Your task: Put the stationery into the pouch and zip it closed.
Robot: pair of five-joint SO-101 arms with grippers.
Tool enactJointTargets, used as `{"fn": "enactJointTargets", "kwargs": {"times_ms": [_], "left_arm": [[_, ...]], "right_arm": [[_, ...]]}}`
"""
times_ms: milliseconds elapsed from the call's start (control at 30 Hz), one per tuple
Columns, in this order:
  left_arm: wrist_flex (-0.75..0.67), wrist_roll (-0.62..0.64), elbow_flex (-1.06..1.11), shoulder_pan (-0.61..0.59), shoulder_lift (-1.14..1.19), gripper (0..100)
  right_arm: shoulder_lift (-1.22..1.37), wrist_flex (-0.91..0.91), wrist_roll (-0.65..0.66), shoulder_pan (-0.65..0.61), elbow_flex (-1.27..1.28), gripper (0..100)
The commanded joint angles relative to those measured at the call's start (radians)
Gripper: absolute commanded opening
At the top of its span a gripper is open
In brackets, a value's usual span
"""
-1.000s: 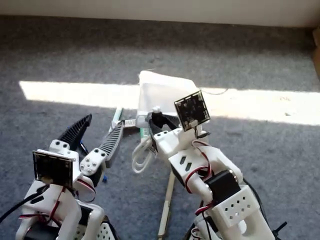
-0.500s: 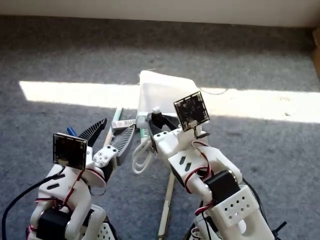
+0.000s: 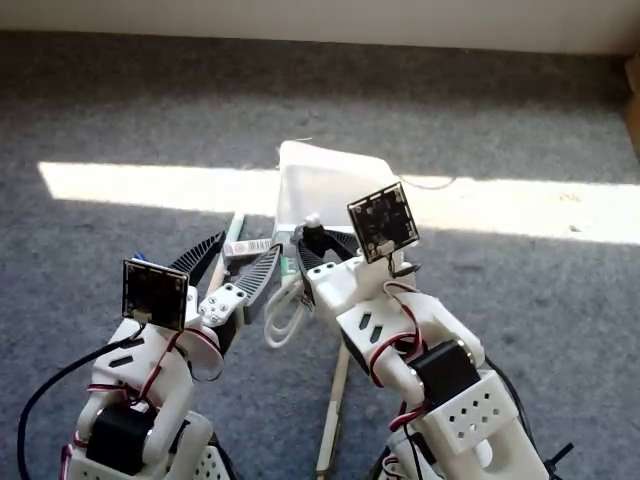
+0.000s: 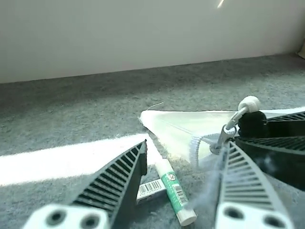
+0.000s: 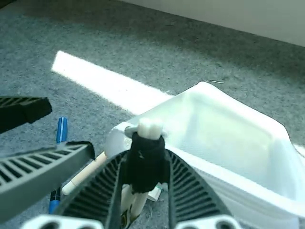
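Note:
The white pouch (image 3: 325,185) lies open on the carpet, partly in a strip of sunlight. My right gripper (image 3: 318,246) is at its near corner, shut on the black zipper tab (image 5: 144,160) with a white bead. Just left of the pouch, my left gripper (image 3: 248,246) stands open above a white tube with a green label (image 4: 173,191) and a small barcoded piece (image 4: 150,188). The pouch (image 4: 188,126) shows between the left fingers (image 4: 121,183). A blue pen (image 5: 61,130) and a beige stick (image 5: 82,176) lie beside the pouch (image 5: 228,138).
A long wooden pencil (image 3: 334,410) lies on the grey carpet between the two arm bases. A white cord loop (image 3: 284,312) hangs by the right gripper. A pale wall runs along the carpet's far edge.
My left arm has swung right and forward toward the pouch, its gripper still open and now over the tube. The right arm and pouch have not moved.

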Motion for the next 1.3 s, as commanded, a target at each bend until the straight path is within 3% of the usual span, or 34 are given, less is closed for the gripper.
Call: {"fn": "enactJointTargets", "kwargs": {"times_ms": [0, 200, 567, 867, 1267], "left_arm": [[-0.021, 0.008, -0.002, 0.035, 0.013, 24], [-0.029, -0.015, -0.004, 0.033, 0.064, 24], [-0.069, -0.015, -0.145, 0.027, 0.460, 24], [-0.101, -0.014, -0.136, -0.038, 0.433, 24], [-0.209, -0.018, -0.136, -0.030, 0.568, 19]], "right_arm": [[-0.028, -0.024, 0.006, -0.010, -0.007, 0.5], [-0.028, -0.024, 0.006, -0.010, 0.013, 0.5], [-0.028, -0.024, 0.006, -0.008, 0.022, 0.5], [-0.028, -0.024, 0.006, -0.008, 0.022, 0.5], [-0.028, -0.021, 0.006, -0.008, 0.024, 0.5]]}}
